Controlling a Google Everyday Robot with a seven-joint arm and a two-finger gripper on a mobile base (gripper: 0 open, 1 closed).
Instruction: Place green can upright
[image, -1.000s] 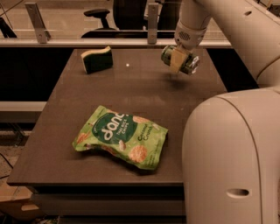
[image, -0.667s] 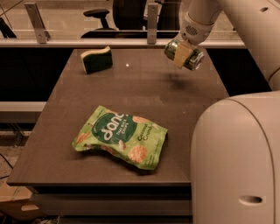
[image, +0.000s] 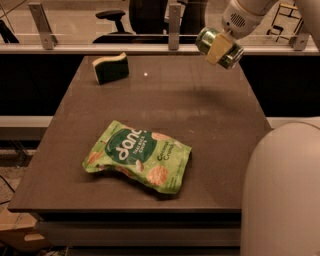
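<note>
The green can (image: 207, 40) is a small shiny can held lying sideways in the air above the far right part of the table (image: 200, 110). My gripper (image: 218, 47) is shut on it, with one pale finger (image: 218, 48) across its front. The can hangs well clear of the tabletop, near the back rail.
A flat green snack bag (image: 138, 156) lies near the table's front middle. A green-and-yellow sponge (image: 110, 68) sits at the far left. A rail (image: 100, 48) with posts runs behind the table. My white body (image: 282, 195) fills the lower right.
The gripper has lifted the can higher and slightly right, away from the tabletop. The bag and sponge have not moved.
</note>
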